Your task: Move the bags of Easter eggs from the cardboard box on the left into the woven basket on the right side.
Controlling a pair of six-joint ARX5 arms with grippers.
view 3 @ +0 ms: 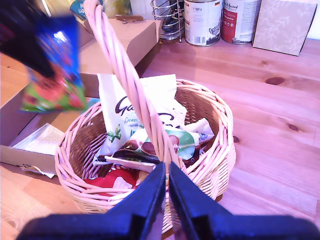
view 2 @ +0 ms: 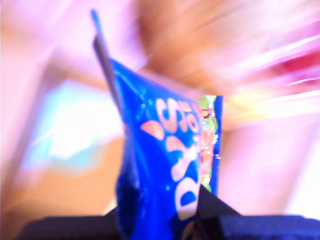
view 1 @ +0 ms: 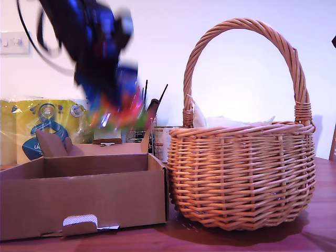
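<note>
A blue "Terry's Orange" bag [view 2: 165, 165] hangs from my first gripper [view 2: 160, 225], which is shut on it. In the exterior view the motion-blurred gripper [view 1: 113, 79] and the blue bag [view 1: 119, 110] are above the cardboard box [view 1: 79, 199], left of the woven basket [view 1: 241, 173]. The second wrist view shows the blue bag [view 3: 52, 65] beside the basket's rim [view 3: 220, 115]. Inside the basket lie a white bag with green print [view 3: 120, 110] and a red-and-white bag [view 3: 107, 182]. My second gripper [view 3: 166, 185] is shut, holding nothing, above the basket near its handle [view 3: 125, 65].
A big yellow pack [view 1: 42, 126] stands behind the box. A wire utensil holder [view 3: 167, 20], two tins [view 3: 202, 20] and a patterned carton [view 3: 282, 25] line the back of the wooden table. A flat whitish packet [view 3: 40, 140] lies in the box.
</note>
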